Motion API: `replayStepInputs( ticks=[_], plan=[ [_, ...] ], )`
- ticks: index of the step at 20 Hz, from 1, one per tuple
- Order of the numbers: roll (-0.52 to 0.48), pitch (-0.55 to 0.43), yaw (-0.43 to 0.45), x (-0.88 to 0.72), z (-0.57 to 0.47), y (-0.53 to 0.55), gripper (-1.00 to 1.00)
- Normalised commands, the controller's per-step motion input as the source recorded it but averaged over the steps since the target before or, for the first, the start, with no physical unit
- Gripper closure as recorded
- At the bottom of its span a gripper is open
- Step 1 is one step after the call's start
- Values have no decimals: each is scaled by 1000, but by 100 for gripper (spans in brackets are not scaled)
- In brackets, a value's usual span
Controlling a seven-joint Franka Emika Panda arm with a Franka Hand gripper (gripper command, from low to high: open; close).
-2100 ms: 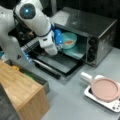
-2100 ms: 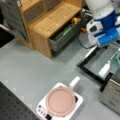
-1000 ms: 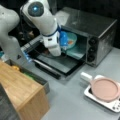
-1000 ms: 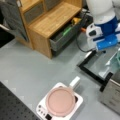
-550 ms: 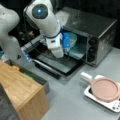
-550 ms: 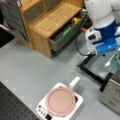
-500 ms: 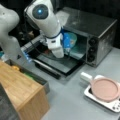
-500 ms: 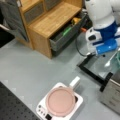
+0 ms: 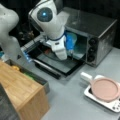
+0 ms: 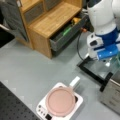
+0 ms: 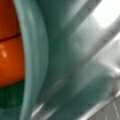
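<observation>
Bowl (image 11: 32, 62), teal with an orange thing (image 11: 10, 57) inside, was seen pressed close to the wrist camera. The gripper (image 9: 67, 51) was parked at the oven (image 9: 100, 32) mouth, over its dropped door (image 9: 60, 65), by the desk's (image 9: 75, 100) back edge. Jaws couldn't be made out, tbh.

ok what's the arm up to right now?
The arm has its hand at the mouth of the toaster oven, whose door lies folded down. The wrist view is filled by a pale green bowl with something orange in it, right up against the camera. A pink pan sits on a white scale-like base, and the wooden cabinet's drawer is open.
</observation>
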Motion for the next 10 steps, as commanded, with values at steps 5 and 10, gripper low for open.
replayStepInputs(
  ticks=[5,10],
  plan=[
    [90,-20,36,111,-9,27,100],
    [85,-32,33,105,-34,30,100]
  ],
)
